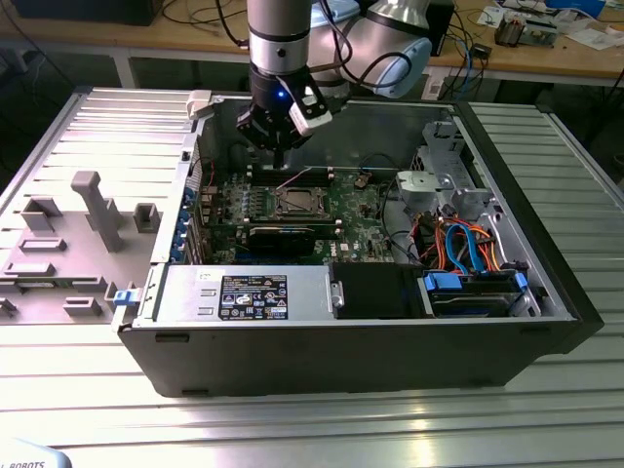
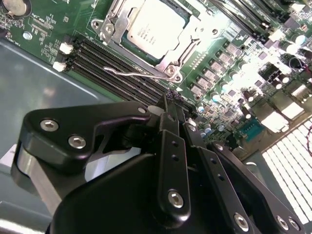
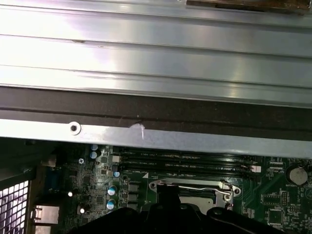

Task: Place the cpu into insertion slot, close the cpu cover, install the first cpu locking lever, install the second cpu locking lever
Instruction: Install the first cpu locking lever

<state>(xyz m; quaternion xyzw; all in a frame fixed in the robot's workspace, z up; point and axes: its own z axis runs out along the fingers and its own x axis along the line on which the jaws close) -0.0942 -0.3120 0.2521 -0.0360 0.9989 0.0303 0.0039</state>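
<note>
- Silver-grey cpu (image 2: 155, 29) is sitting in the insertion slot (image 2: 127, 54) at the top centre of the second wrist view, with the cpu cover (image 2: 197, 35) lying down around it as a metal frame.
- One thin wire locking lever (image 2: 127, 73) is standing up unlatched at the slot's lower edge in that view, beside the black memory slots (image 2: 109, 66).
- Black gripper (image 2: 176, 117) is hanging above the green motherboard (image 1: 356, 210), upper centre of the exterior view, fingers (image 2: 170, 146) pressed together and gripping nothing.
- Computer case (image 1: 370, 351) is resting open on the ribbed metal table (image 1: 312, 429).
</note>
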